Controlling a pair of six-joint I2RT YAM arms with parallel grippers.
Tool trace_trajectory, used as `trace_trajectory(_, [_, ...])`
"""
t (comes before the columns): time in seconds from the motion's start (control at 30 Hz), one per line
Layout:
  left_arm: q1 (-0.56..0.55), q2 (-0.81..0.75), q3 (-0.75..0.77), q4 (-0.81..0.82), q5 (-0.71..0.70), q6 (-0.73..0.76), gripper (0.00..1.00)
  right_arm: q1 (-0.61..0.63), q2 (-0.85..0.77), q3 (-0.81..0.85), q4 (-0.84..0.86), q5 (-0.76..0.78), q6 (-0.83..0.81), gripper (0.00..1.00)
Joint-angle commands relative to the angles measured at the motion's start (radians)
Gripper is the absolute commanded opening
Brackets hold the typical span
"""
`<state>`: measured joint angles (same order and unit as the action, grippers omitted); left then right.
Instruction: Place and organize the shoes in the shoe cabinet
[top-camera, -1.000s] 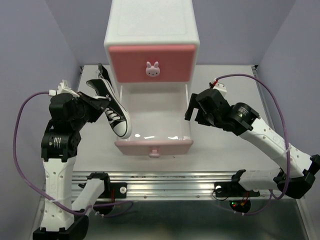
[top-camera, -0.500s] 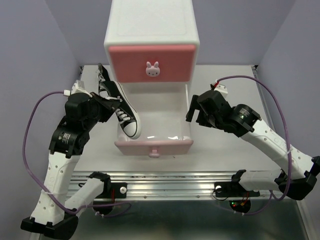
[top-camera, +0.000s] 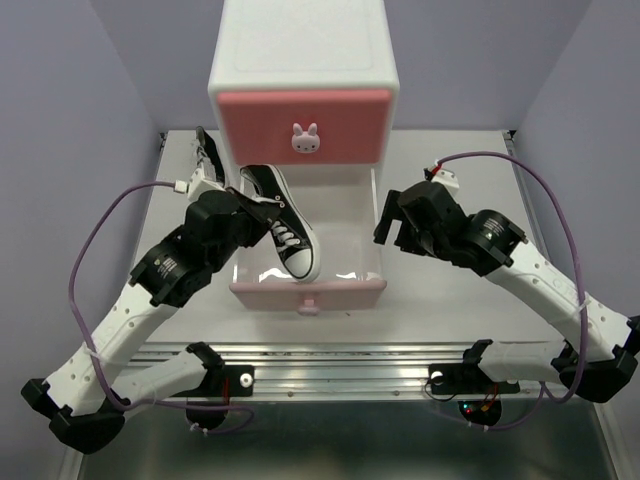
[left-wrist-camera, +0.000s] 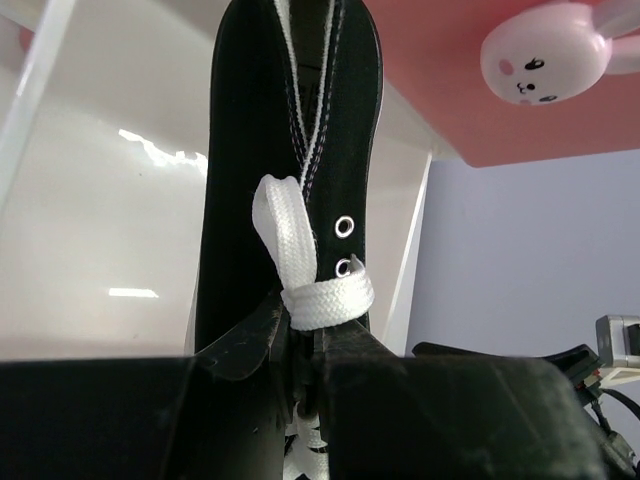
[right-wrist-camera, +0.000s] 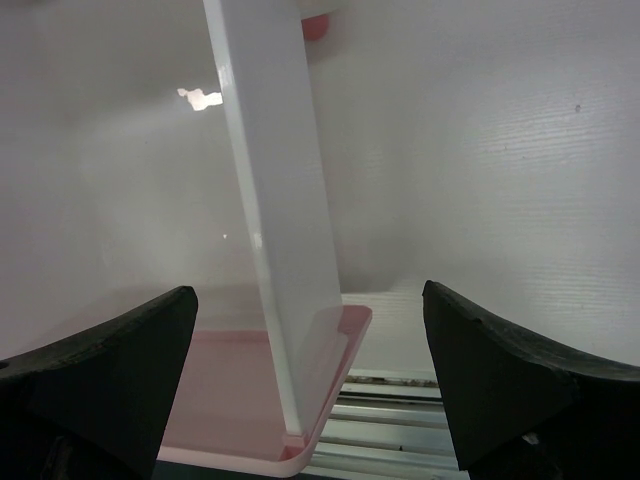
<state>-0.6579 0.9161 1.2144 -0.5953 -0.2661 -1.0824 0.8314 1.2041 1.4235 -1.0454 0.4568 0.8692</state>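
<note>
My left gripper (top-camera: 252, 207) is shut on a black sneaker (top-camera: 285, 232) with a white toe cap and holds it, toe toward me, over the open lower drawer (top-camera: 308, 294) of the white shoe cabinet (top-camera: 305, 70). In the left wrist view the sneaker (left-wrist-camera: 285, 150) hangs from my left gripper (left-wrist-camera: 305, 345), which pinches it near the laces. A second black sneaker (top-camera: 207, 150) lies at the cabinet's left side. My right gripper (top-camera: 385, 222) is open, its jaws above and to the right of the drawer's right wall (right-wrist-camera: 275, 220). The orange sneakers are out of view.
The upper drawer (top-camera: 303, 125) is closed, with its bunny knob (top-camera: 306, 138) facing me; the knob also shows in the left wrist view (left-wrist-camera: 545, 52). A metal rail (top-camera: 330, 355) runs along the table's near edge. Purple walls stand on both sides.
My left arm has swung right and carried the black sneaker from beside the drawer's left wall to above the drawer's inside. The right arm has hardly moved.
</note>
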Motion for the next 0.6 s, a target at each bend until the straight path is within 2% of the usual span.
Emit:
trace_trajectory(0.0, [-0.063,-0.014,-0.019,0.137,-0.137,-0.079,0.00,-0.005,-0.037,0.000,-0.021,0.034,0.013,1.00])
trace_trajectory(0.17, [-0.080,-0.010,-0.069,0.198,-0.203,-0.094,0.00,-0.005,-0.046,-0.005,-0.028,0.026,0.017,1.00])
trace_trajectory(0.57, [-0.094,0.062,-0.062,0.164,-0.254,-0.185,0.00,-0.005,-0.048,0.002,-0.045,0.025,0.031,1.00])
